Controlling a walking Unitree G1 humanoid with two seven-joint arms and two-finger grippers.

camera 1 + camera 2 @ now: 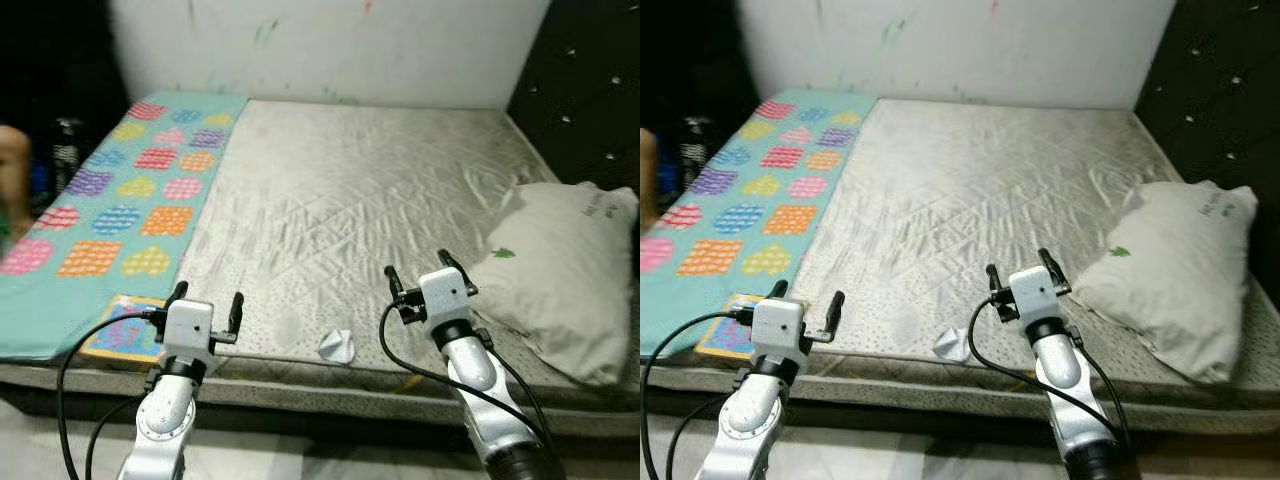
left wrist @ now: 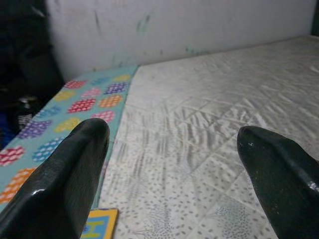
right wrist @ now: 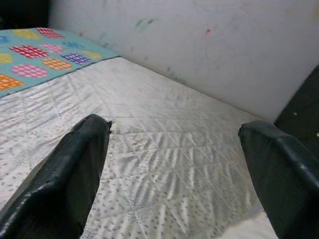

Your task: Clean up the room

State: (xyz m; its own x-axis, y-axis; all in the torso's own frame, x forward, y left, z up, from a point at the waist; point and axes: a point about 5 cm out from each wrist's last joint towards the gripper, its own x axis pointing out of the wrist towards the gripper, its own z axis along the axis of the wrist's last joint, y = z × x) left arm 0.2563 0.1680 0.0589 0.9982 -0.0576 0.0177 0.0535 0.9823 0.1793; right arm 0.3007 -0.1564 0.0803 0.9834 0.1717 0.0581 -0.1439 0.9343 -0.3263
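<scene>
A bare quilted mattress lies before me. A crumpled white scrap of paper rests near its front edge, between my two arms. My left gripper stands open over the front left of the mattress, close to a colourful flat book. To the right of the scrap my right gripper is open too, with nothing between its fingers. A white pillow lies at the right side. A teal sheet with coloured hearts and squares covers the left strip of the bed.
A white wall runs behind the bed and a dark tufted headboard stands at the right. Dark clutter with a bottle sits off the bed's left side. Floor shows below the mattress edge.
</scene>
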